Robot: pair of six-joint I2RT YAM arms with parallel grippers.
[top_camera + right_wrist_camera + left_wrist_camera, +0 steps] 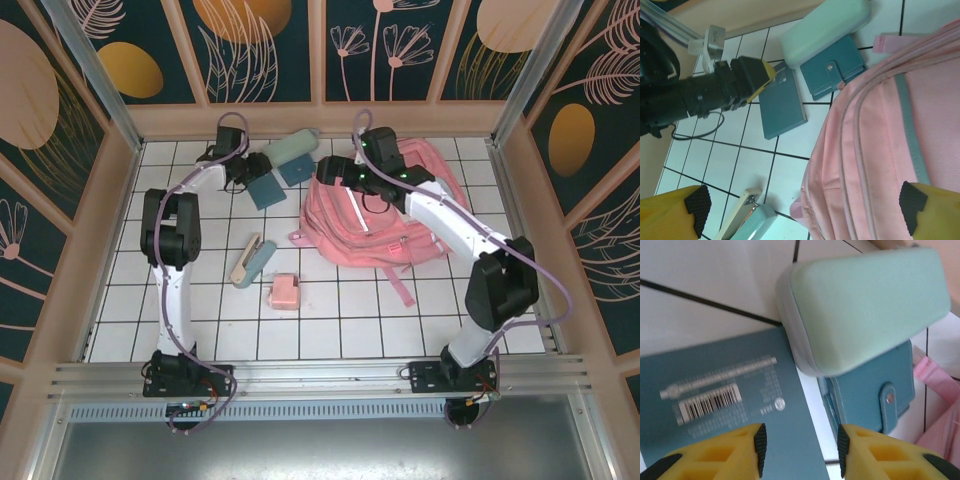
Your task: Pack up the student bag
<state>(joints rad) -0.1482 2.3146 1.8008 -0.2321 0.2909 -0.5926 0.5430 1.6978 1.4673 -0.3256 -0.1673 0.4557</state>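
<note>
Student bag [375, 225] slumped on the surface [340, 325], right of centre — soft, limp, likely best pinched at a zipper edge. Right gripper [805, 205] spread wide above it, empty; left gripper [800, 445] part-open over teal booklet [725, 405], empty.

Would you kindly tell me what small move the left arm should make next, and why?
Probably lower the left gripper a little and close its fingers on the teal booklet's edge. That edge lies between the open fingers, the booklet lies flat and unheld on the tiles, and the student bag it likely belongs in lies close by.
</note>
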